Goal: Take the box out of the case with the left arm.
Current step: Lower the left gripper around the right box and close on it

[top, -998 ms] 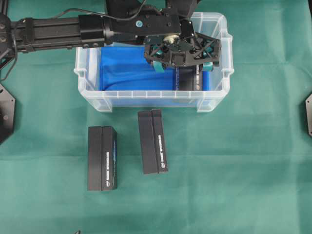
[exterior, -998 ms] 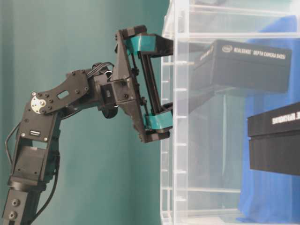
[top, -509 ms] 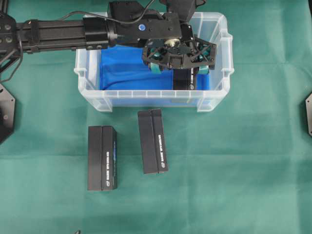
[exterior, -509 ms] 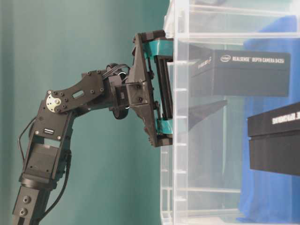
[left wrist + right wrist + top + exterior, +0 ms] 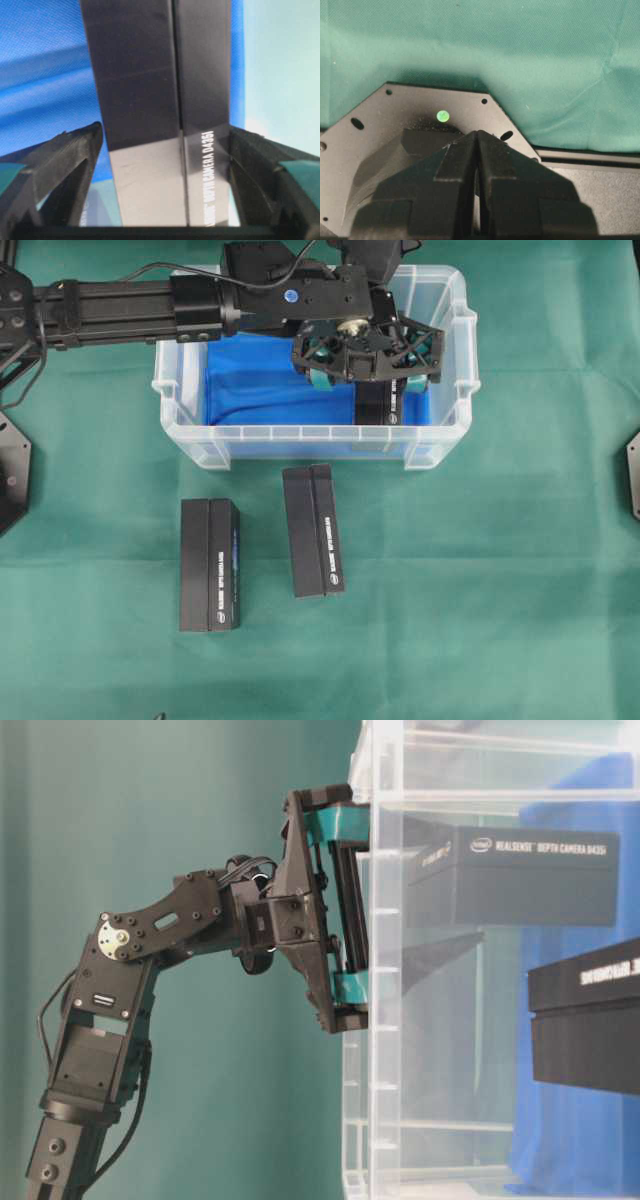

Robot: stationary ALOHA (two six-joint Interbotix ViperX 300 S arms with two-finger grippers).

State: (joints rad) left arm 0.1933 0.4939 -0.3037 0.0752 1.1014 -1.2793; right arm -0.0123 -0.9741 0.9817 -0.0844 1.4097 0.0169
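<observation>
Your box lies in the right half of the case, on the blue cloth, its long axis running top to bottom in the overhead view, near end at the case's lower wall. The left gripper straddles it, fingers just beside each long side; you cannot tell whether they press yet. The right gripper is closed, empty. Two more boxes lie outside, below the case.
</observation>
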